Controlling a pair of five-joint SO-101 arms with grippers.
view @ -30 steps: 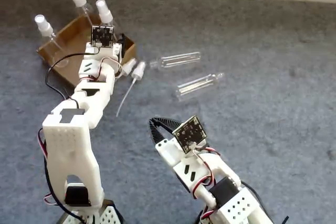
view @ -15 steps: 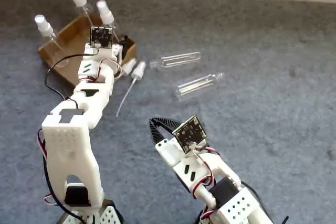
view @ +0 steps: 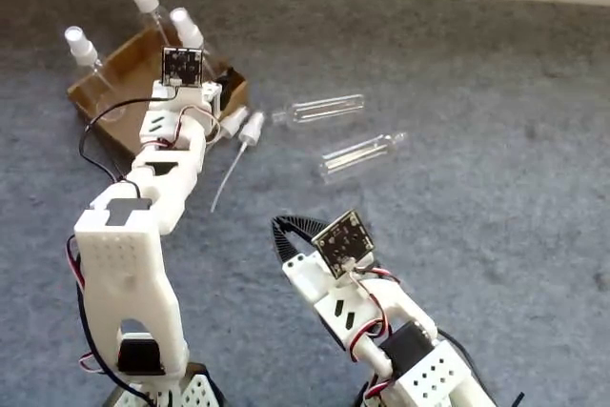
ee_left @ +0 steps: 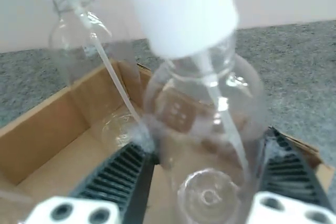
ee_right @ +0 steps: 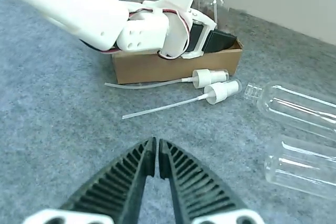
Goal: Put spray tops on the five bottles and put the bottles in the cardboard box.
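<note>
Left hand [ee_left: 205,145]: opening around the lower body of a capped bottle [ee_left: 205,103], upright over the cardboard box [ee_left: 52,140]. I cannot tell whether its base touches the box floor. Judged: the placing step, the hand low so the spray head stays free.
Boxed bottles: two more capped ones stand inside the box, one [view: 91,69] at its outer corner and one [view: 148,7] at its far edge.
Open bottles: two, [view: 319,109] and [view: 360,156], lie on their sides on the worktop [view: 477,92], well apart from the box on the right arm's side.
Spray tops: two, [ee_right: 210,76] and [ee_right: 223,92], lie just beside the box wall, between the box and the open bottles, with their tubes stretched along it.
Right hand [ee_right: 156,153]: narrowed almost to touching and empty. It hangs low over the worktop, well apart from the box, facing the loose tops and likely placed for the next cap.
Progress: three of five are capped, as judged.
</note>
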